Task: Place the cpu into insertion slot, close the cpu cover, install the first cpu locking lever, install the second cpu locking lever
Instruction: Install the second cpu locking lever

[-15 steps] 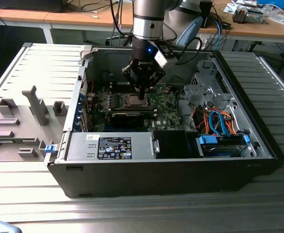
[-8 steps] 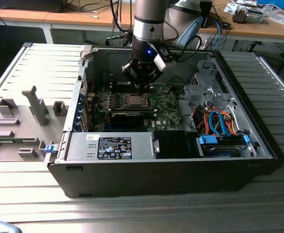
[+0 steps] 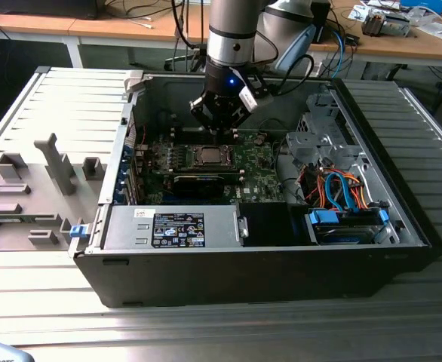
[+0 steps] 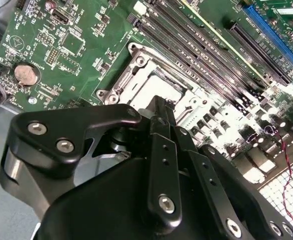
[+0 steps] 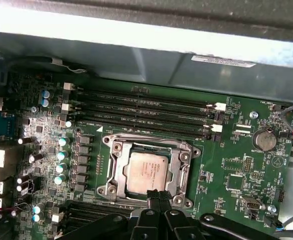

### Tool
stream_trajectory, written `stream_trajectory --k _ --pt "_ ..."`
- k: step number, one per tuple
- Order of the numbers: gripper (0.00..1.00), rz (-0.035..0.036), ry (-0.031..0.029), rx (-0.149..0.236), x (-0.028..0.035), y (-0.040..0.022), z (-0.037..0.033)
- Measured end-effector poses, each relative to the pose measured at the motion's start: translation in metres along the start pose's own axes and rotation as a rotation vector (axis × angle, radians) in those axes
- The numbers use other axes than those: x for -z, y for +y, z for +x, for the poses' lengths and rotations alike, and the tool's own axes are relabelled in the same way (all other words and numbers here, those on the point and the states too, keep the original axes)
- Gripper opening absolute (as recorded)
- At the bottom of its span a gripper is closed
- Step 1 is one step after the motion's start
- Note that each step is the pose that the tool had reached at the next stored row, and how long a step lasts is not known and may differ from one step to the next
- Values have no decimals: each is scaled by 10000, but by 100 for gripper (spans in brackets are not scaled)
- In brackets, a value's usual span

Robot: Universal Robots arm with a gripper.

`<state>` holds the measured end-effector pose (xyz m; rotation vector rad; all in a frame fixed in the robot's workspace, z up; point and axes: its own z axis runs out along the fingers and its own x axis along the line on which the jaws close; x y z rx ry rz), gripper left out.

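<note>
**So, CPU is seated, hand parked right over the socket**

Starting closest to the exterior camera: the near wall of the open computer case runs across the front, with the grey power supply and its black label just behind it, and a drive bay with blue tabs and orange and blue cables toward the exterior view's right. On the exterior view's left, outside the case, a grey plastic fixture tray sits on the ribbed metal counter.

Further in lies the green motherboard. The cpu sits flat in the insertion slot, silvery top facing up, in the middle of the board. The cpu cover looks to be lying down around the chip, its frame bordering the silver square on all sides. I can't make out the locking levers well enough to say if they're latched.

The hand hangs straight above the socket on the arm, fingertips pressed together with nothing between them, right at the socket's edge in the first wrist view. In the second wrist view its black linkages cover part of the socket.

Beyond the socket are the long black memory slots, a coin battery off to one side, then the case's far wall. Behind everything is a wooden desk with cables and clutter.
</note>
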<state>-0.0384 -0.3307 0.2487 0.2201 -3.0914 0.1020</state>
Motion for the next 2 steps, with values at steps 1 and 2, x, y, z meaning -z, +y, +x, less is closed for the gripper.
stream_trajectory --k 1,2 --pt "11 -1 0 -1 0 0 0" --pt "11 -2 -1 -1 0 0 0"
